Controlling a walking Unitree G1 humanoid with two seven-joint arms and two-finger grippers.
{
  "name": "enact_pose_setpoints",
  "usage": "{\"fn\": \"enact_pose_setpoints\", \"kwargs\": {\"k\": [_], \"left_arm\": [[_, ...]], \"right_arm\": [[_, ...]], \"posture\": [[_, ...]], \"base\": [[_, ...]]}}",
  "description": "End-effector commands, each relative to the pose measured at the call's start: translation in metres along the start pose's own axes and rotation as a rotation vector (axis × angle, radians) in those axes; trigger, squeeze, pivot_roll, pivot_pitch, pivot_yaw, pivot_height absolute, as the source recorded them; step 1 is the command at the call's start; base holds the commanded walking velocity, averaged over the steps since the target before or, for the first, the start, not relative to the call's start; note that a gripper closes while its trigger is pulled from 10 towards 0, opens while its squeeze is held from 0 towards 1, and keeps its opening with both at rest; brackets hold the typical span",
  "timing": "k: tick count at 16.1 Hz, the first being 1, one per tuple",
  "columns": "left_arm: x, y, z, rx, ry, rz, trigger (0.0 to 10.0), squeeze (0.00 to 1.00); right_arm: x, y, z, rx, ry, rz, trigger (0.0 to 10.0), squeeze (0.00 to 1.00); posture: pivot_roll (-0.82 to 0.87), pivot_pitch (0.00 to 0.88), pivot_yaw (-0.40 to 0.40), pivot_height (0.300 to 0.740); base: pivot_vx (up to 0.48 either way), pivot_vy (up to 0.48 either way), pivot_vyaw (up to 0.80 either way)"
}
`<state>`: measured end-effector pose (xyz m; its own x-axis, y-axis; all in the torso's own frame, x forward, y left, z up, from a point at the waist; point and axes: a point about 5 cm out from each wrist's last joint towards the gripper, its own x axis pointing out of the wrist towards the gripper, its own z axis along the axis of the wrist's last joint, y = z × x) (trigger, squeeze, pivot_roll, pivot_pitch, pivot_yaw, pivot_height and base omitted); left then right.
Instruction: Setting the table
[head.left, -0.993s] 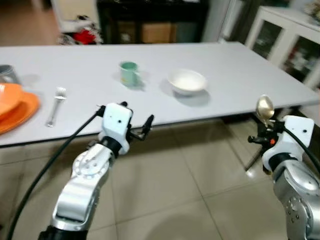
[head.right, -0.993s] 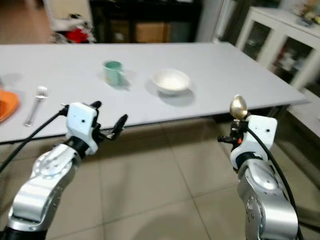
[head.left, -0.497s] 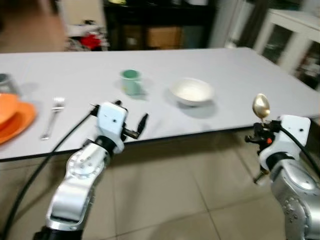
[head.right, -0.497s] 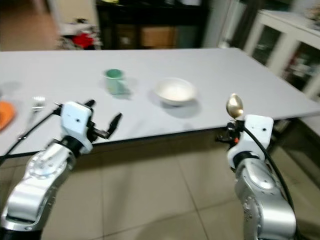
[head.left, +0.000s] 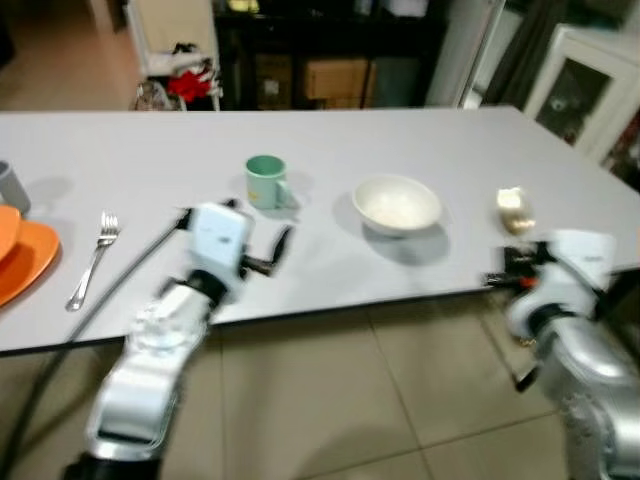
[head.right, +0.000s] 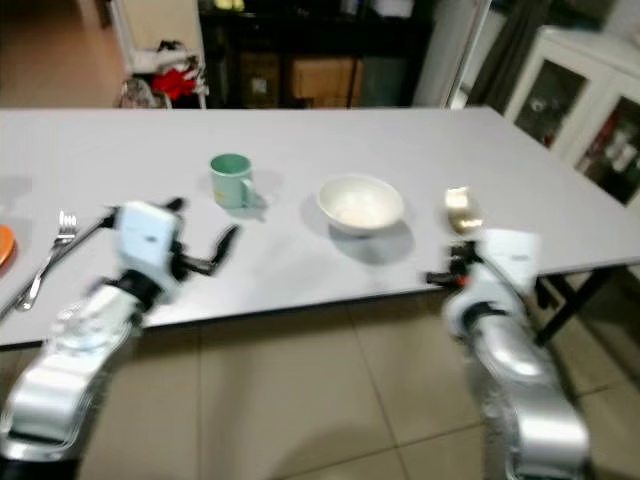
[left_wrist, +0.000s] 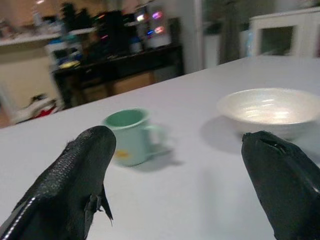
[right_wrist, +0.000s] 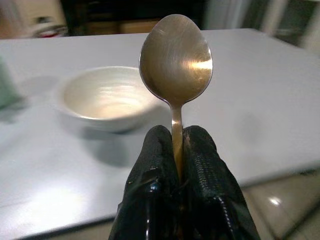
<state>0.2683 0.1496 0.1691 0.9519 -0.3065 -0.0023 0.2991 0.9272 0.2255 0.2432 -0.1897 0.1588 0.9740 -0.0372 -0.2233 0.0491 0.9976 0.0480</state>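
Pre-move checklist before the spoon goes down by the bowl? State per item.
1. Spoon clamped in right gripper, bowl end up: ok.
2. Bare table to the right of the white bowl: ok.
3. Left gripper open and holding nothing: ok.
4. Green mug upright, apart from the bowl: ok.
5. Fork lying beside the orange plate: ok.
6. Right gripper over the table edge yet: cannot tell, head views blurred.
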Motion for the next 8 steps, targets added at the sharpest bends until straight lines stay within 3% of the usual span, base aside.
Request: {"fn": "enact_pose_setpoints", "kwargs": {"k": [1, 8], "left_arm": [[0.0021, -0.0066, 0.0014, -0.008, -0.003, -0.022, 10.0, 0.0], [0.0033, -0.0078, 0.0023, -0.009, -0.006, -0.032, 10.0, 0.0]], "right_arm": [[-0.0013, -0.0067, 0.0023, -0.009, -0.001, -0.024, 10.0, 0.0], [0.0034, -0.0017, 0.0021, 0.0, 0.033, 0.036, 10.0, 0.0]], "posture": [[0.02, 0.0, -0.077, 0.74], [0.02, 0.0, -0.074, 0.74]], "base": [[0.341, 0.0, 0.0], [0.338, 0.0, 0.0]]}}
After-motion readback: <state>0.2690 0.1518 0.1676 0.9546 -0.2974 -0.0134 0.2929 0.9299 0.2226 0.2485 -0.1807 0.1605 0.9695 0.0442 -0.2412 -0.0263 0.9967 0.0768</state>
